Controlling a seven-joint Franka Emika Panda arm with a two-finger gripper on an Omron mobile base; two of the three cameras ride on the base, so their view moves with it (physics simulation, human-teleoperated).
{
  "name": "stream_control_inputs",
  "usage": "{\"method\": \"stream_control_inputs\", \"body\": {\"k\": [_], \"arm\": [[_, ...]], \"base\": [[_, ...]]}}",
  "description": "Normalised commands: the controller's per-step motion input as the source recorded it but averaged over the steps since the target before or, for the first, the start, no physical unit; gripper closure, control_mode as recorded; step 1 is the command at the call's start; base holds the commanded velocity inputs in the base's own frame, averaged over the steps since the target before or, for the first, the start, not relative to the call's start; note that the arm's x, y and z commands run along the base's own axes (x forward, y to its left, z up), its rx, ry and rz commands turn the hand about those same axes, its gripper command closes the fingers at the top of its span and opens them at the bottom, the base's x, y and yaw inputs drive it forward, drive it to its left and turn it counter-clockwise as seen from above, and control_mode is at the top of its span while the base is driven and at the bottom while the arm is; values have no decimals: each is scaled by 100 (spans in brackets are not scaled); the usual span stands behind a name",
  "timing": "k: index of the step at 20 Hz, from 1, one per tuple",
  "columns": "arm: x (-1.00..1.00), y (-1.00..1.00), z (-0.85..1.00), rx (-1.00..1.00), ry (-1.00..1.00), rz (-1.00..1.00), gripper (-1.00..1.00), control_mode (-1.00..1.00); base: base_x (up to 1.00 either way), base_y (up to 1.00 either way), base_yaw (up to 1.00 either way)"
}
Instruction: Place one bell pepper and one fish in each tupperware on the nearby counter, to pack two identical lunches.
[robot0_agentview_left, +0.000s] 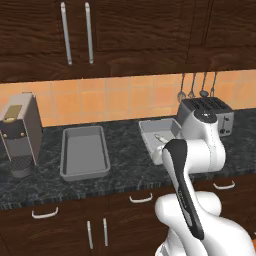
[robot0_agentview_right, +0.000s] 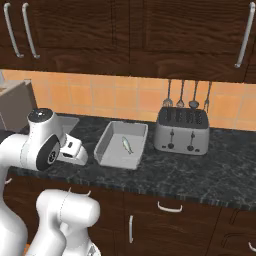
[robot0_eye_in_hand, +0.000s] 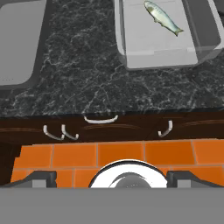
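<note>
1. Starting at the gripper (robot0_eye_in_hand: 112, 178): the jaws are spread as wide as they go, with nothing between them. In the hand view the two dark tips sit far apart at the bottom, looking down over the counter's front edge, so it's empty-handed and hanging back from the stone top.

2. Just ahead of it is the counter (robot0_eye_in_hand: 87, 83), black speckled stone over brown drawers (robot0_eye_in_hand: 100, 127) with curved silver handles. Orange floor tiles (robot0_eye_in_hand: 122, 153) show below that.

3. Right-hand tupperware (robot0_agentview_right: 107, 145): this one has a fish (robot0_agentview_right: 127, 144) lying in it, silvery, sitting on the tray floor away from the walls. I see no bell pepper in there.

4. Left-hand tupperware (robot0_agentview_left: 84, 152): looks bare inside, no fish, no pepper. It sits well apart from the other tray, near the coffee machine (robot0_agentview_left: 20, 132).

5. A steel toaster (robot0_agentview_right: 181, 131) stands just beside the fish tray, with utensils (robot0_agentview_right: 187, 97) hanging on the wall behind it.

6. Progress, my guess: one item out of four is placed. Left to do are one more fish and two peppers. I can't spot any peppers or a spare fish on this stretch of counter, so they probably need fetching from somewhere else.
</note>
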Motion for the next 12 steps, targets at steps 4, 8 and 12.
{"method": "stream_control_inputs", "body": {"k": [4, 8, 12], "arm": [[0, 0, 0, 0, 0, 0, -100, 100], [0, 0, 0, 0, 0, 0, -100, 100], [0, 0, 0, 0, 0, 0, -100, 100]], "base": [[-48, -100, 0], [-49, -100, 0], [-59, -100, 0]]}}
